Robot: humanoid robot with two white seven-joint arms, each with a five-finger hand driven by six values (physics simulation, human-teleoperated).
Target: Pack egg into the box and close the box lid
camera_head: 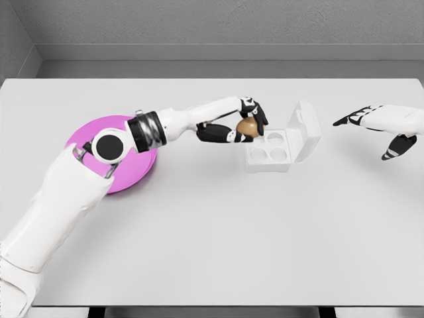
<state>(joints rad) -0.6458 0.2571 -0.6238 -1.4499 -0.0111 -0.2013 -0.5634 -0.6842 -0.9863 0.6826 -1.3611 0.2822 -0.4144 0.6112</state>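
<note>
Nearest, our left arm crosses a pink plate (136, 173) on the table (212, 238). Farther, our left hand (240, 124) pinches the brown egg (248, 126) just left of the open white box (273, 151), lid (306, 129) raised. Our right hand (381, 126) hovers at right, fingers spread.

The counter (212, 232) has a matt, pale grey, smooth surface with no grain. The box (281, 142) looks like thin, white, slightly translucent plastic, its raised lid smooth and faintly glossy. The egg (248, 126) has a brown, smooth shell with a soft sheen. The plate (126, 173) at the left is a flat, matt pink, plastic-looking. The left hand (238, 124) has black, matt fingers over smooth white hard shells; the right hand (381, 126), far right, shows the same white and black finish
</note>
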